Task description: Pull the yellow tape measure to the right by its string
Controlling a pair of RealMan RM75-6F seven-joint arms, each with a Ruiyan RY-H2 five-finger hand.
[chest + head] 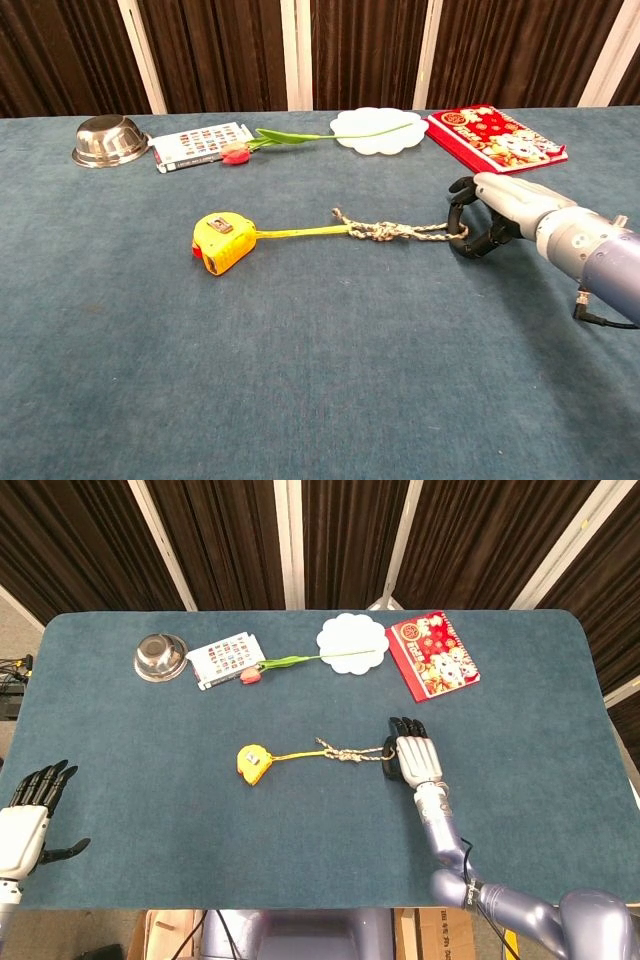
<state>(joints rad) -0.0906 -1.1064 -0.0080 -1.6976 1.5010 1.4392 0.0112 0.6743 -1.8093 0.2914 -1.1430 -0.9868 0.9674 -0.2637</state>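
the left hand (24, 815) idles at the table's near left edge, fingers spread, holding nothing. the yellow tape measure (222, 241) lies mid-table, its string (398, 232) running right into the right hand (490, 217), whose fingers curl around the string's end. grasp looks made; next comes a steady pull rightward.

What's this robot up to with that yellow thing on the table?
The robot's right hand has its fingers curling around the far end of a knotted string tied to the yellow tape measure, which lies flat on the blue table. It is meant to drag the tape measure to the right by that string. The left hand waits open at the table's near left edge, holding nothing.
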